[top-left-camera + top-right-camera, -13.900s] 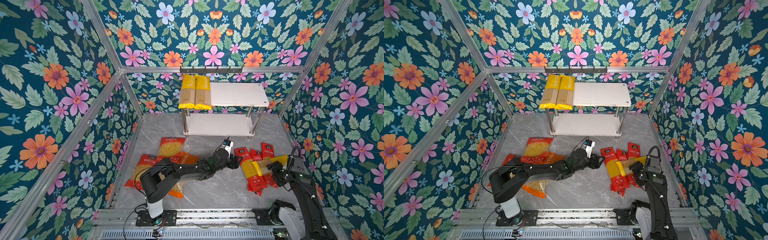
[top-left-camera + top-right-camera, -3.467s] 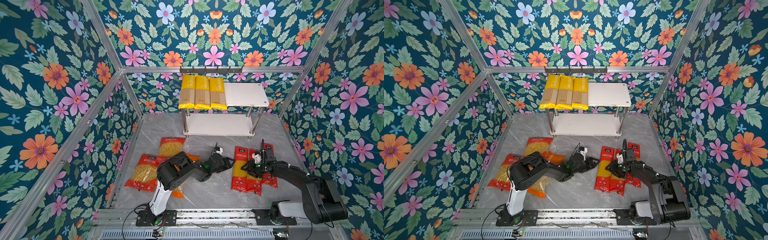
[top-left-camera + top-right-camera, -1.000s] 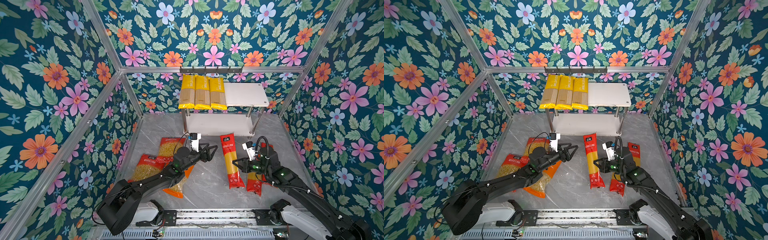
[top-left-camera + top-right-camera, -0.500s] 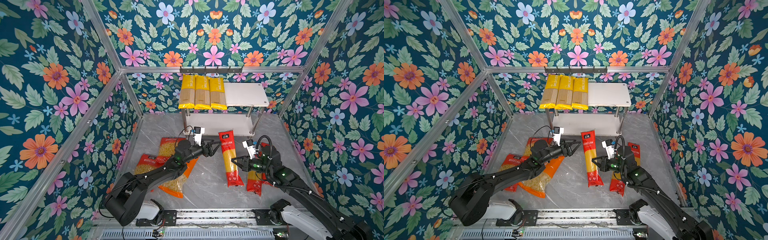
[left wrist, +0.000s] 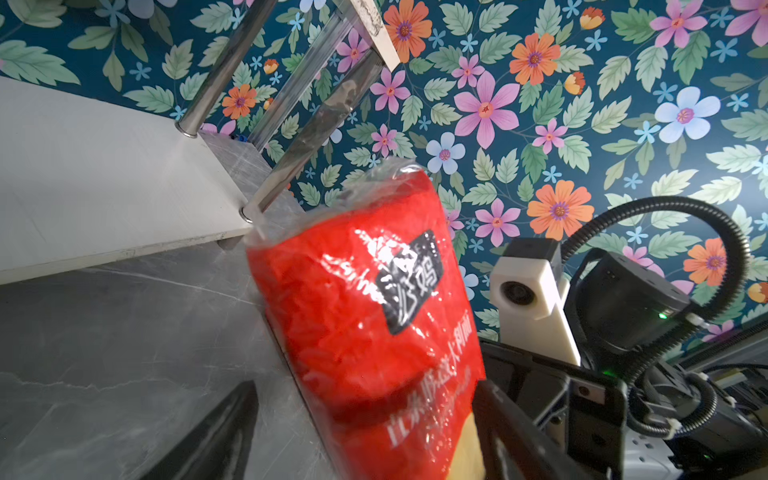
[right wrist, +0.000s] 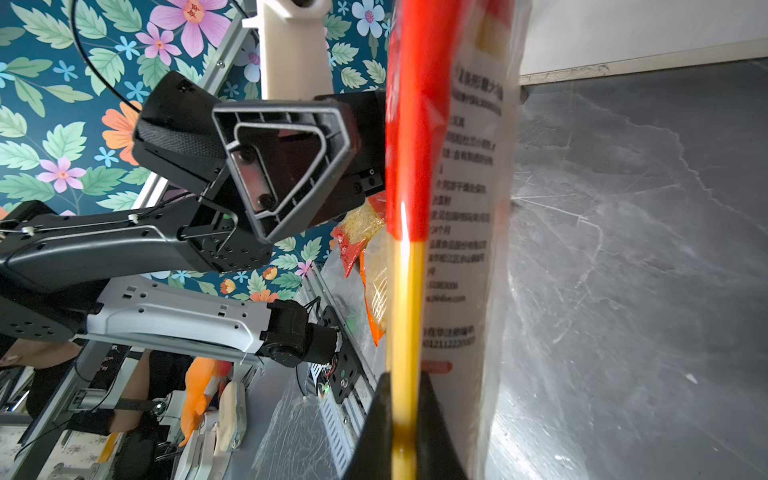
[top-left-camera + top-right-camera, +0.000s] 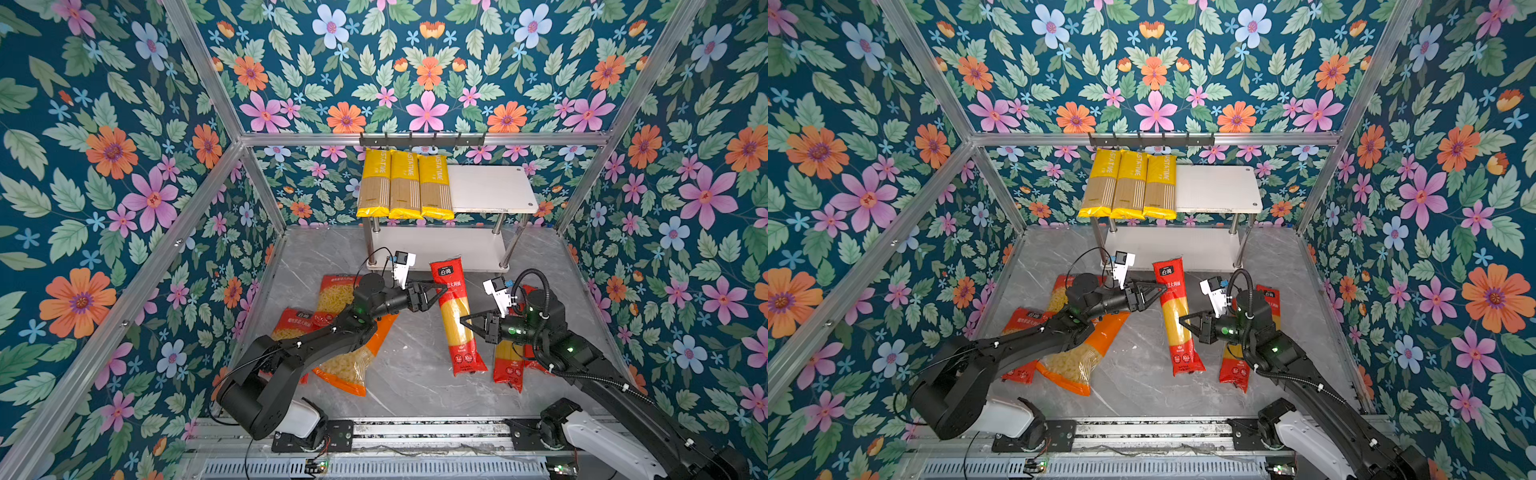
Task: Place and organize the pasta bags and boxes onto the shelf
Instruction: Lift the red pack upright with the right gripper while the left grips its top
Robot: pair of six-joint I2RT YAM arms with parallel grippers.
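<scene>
My right gripper [image 7: 464, 321] [image 6: 401, 399] is shut on the yellow middle of a long red spaghetti pack [image 7: 455, 316] [image 7: 1177, 316], holding it tilted just in front of the shelf [image 7: 492, 189]. My left gripper [image 7: 441, 291] [image 5: 365, 419] is open, its jaws on either side of the pack's red upper part [image 5: 365, 299]. Three yellow packs [image 7: 405, 185] lie side by side on the left of the shelf's top board. The lower board [image 7: 436, 245] is bare. More red long packs [image 7: 509, 361] lie on the floor under my right arm.
Macaroni bags lie on the floor at the left: an orange one [image 7: 357, 357] under my left arm and two red ones [image 7: 293, 328] [image 7: 332, 291]. A black hook rail [image 7: 422, 141] runs above the shelf. Floral walls close in on three sides.
My left gripper has swung right and up to the red pack, and its jaws now straddle the pack. My right gripper has carried the pack slightly toward the shelf.
</scene>
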